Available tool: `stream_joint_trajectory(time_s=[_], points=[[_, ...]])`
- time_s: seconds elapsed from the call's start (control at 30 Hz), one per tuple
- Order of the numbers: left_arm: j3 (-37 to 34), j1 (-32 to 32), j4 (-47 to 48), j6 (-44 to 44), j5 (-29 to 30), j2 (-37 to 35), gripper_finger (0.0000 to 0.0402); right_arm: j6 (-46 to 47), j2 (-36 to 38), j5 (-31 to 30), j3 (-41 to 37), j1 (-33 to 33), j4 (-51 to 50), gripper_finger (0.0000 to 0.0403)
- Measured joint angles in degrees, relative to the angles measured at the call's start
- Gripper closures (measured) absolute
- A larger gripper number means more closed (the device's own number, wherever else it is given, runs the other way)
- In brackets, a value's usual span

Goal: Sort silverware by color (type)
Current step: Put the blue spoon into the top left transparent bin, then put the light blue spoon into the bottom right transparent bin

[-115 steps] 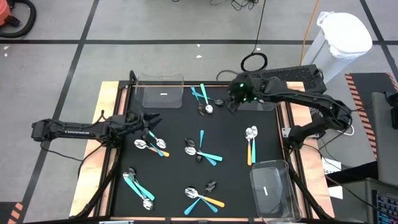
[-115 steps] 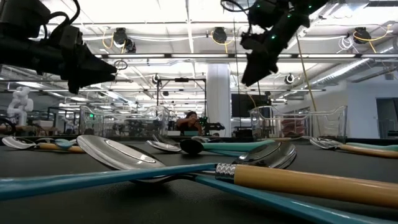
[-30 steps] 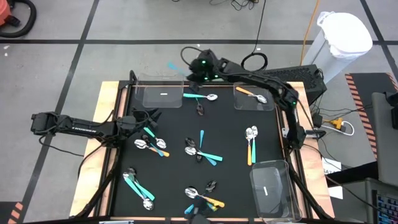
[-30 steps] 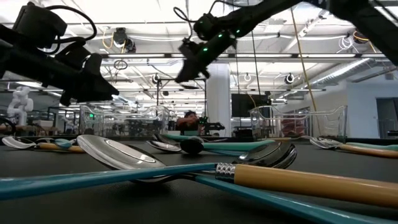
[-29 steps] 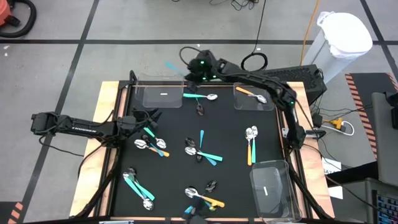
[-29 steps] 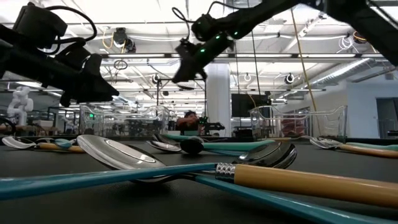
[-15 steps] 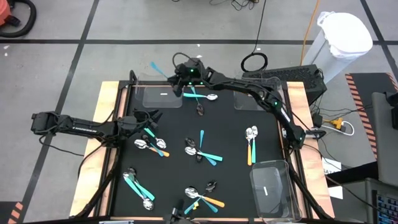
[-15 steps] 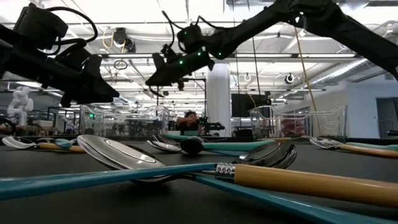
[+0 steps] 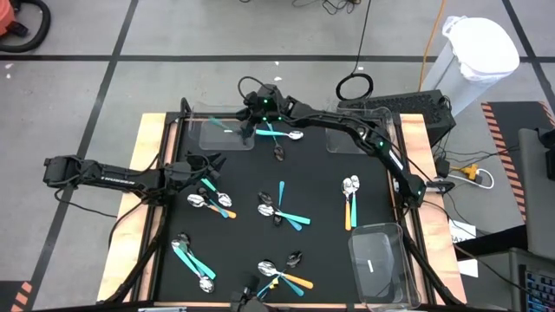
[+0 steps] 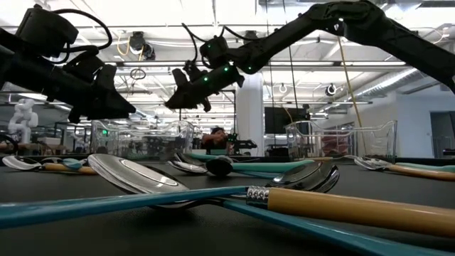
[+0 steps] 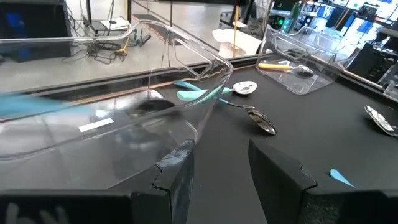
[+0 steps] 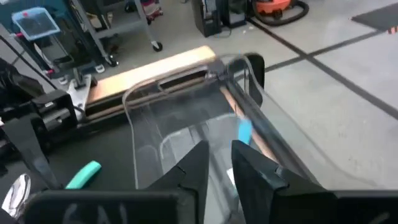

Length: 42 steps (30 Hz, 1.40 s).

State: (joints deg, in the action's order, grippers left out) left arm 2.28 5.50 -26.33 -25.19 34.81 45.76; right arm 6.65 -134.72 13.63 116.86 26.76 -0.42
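Observation:
Silverware with teal or orange handles lies in small groups on the black mat, among them a teal spoon [image 9: 282, 134], an orange pair [image 9: 349, 198] and a cluster [image 9: 212, 202]. My right gripper [image 9: 246, 123] [image 10: 175, 102] [image 12: 221, 163] reaches over the clear far-left bin [image 9: 225, 132], open, having just let go of a teal-handled utensil [image 12: 244, 130]. My left gripper [image 9: 211, 163] [image 11: 221, 171] hangs open above the mat's left side, touching nothing. It faces that bin [image 11: 124, 118]. My right gripper has released the teal-handled utensil, its two fingers apart. The handle end [image 12: 244, 132] shows past the fingertips. The fingers slant down from the table's far right. The utensil is dropping into the far-left bin.
A second clear bin [image 9: 355, 137] at the far right holds an orange-handled spoon [image 11: 280, 67]. A third bin [image 9: 379, 264] stands at the near right corner. A dark spoon [image 9: 279, 153] lies just near of the far-left bin. The right arm [image 9: 347, 126] spans the far edge.
My right gripper has swung with the teal-handled utensil from the mat's far middle toward the left. It has come down over the far-left bin and tipped its fingers downward.

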Motion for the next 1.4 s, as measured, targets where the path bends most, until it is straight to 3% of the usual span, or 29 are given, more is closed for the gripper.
stream_joint_trajectory(time_s=[0.2, 0.6, 0.73, 0.93, 1.03, 1.2, 1.4], points=[[0.00, 0.00, 0.31, 0.00, -0.04, 0.00, 0.0246, -0.52, 0.87, 0.02, 0.00, 0.02, -4.24, 0.0289], [0.00, -0.22, 8.45, -5.35, -1.56, 0.00, 0.0246, -9.26, 14.02, -1.71, -2.30, -1.45, -32.70, 0.0264], [0.00, -1.19, 9.05, -5.95, -0.56, 0.00, 0.0246, -10.26, 20.51, -1.54, -13.18, -4.79, -32.96, 0.0264], [0.00, -2.18, 9.69, -5.80, 1.97, 0.00, 0.0246, -5.46, 32.19, -1.82, -37.01, -9.09, -19.64, 0.0264], [0.00, -2.16, 10.54, -5.53, 2.35, 0.00, 0.0246, -2.15, 36.97, -6.41, -46.63, -11.39, -16.55, 0.0264], [0.00, -2.15, 13.65, -5.41, 6.73, 0.00, 0.0246, 5.23, 43.15, -17.61, -57.03, -14.80, -18.11, 0.0264], [0.00, -2.14, 13.13, 1.54, 7.76, -0.02, 0.0246, 18.77, 46.26, -17.79, -62.39, -17.52, -20.04, 0.0264]])
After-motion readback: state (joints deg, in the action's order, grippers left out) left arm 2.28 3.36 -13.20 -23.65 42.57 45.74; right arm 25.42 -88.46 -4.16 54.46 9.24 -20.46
